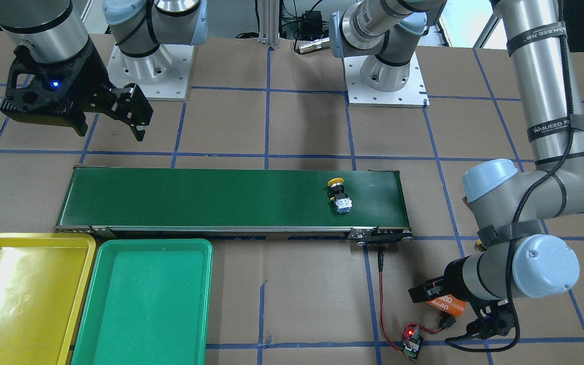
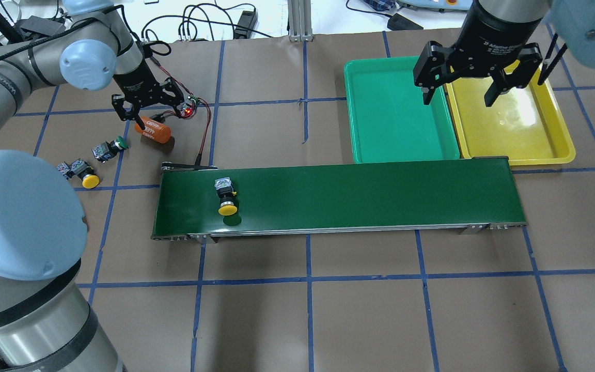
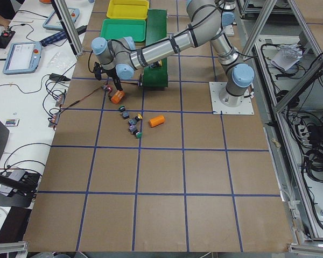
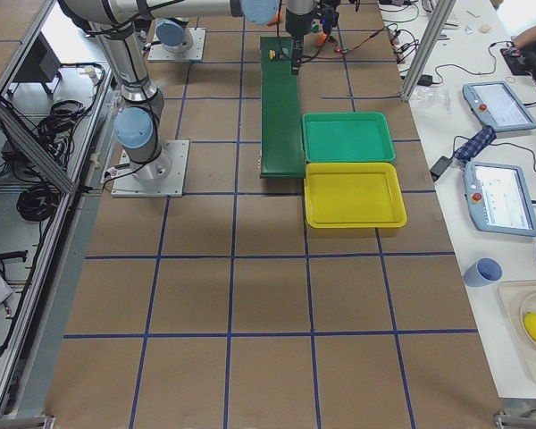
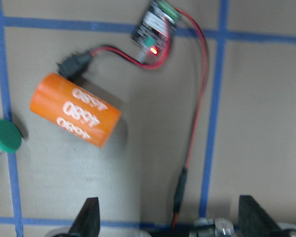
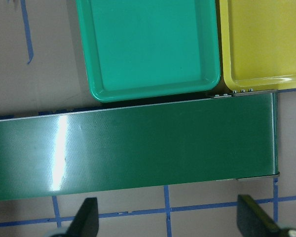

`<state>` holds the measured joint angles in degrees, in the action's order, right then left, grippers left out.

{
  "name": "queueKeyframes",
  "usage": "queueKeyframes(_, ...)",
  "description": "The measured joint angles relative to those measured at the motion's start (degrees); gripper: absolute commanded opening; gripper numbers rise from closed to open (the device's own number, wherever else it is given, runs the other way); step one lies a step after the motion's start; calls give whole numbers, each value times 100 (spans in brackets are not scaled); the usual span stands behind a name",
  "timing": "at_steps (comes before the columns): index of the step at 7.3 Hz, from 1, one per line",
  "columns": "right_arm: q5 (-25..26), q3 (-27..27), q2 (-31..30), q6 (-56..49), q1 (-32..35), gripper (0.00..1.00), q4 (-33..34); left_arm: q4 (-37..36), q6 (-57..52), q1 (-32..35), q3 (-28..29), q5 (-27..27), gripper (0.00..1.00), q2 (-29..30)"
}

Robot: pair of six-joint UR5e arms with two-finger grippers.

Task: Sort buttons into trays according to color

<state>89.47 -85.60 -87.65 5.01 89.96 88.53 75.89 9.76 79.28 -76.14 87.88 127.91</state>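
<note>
One yellow button point(image 2: 226, 198) lies on its side on the conveyor belt point(image 2: 354, 196) near its left end; it also shows in the front view point(image 1: 339, 195). A green button point(image 2: 107, 150) and a second yellow button point(image 2: 80, 173) lie on the table to the left. A further green-capped button point(image 3: 137, 133) shows in the left side view. My left gripper point(image 2: 150, 112) is open and empty above an orange cylinder point(image 5: 76, 109). My right gripper point(image 2: 458, 98) is open and empty, high over the conveyor belt beside the trays. Both trays hold nothing.
A small circuit board point(image 5: 155, 22) with red wires lies just beyond the orange cylinder. A green button cap point(image 5: 5, 137) shows at the left wrist view's left edge. A second orange cylinder point(image 3: 157, 120) lies near the loose buttons. The trays touch the belt's far side.
</note>
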Motion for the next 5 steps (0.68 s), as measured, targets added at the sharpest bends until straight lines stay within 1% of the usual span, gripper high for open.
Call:
queueKeyframes(2, 0, 0, -5, 6, 4, 100, -37, 19, 410, -196, -103, 38, 100, 46)
queueKeyframes(3, 0, 0, -6, 8, 4, 100, -51, -123, 495, -251, -85, 22, 100, 117)
queueKeyframes(5, 0, 0, -10, 9, 4, 100, -57, -680, 712, -261, -42, -133, 100, 343)
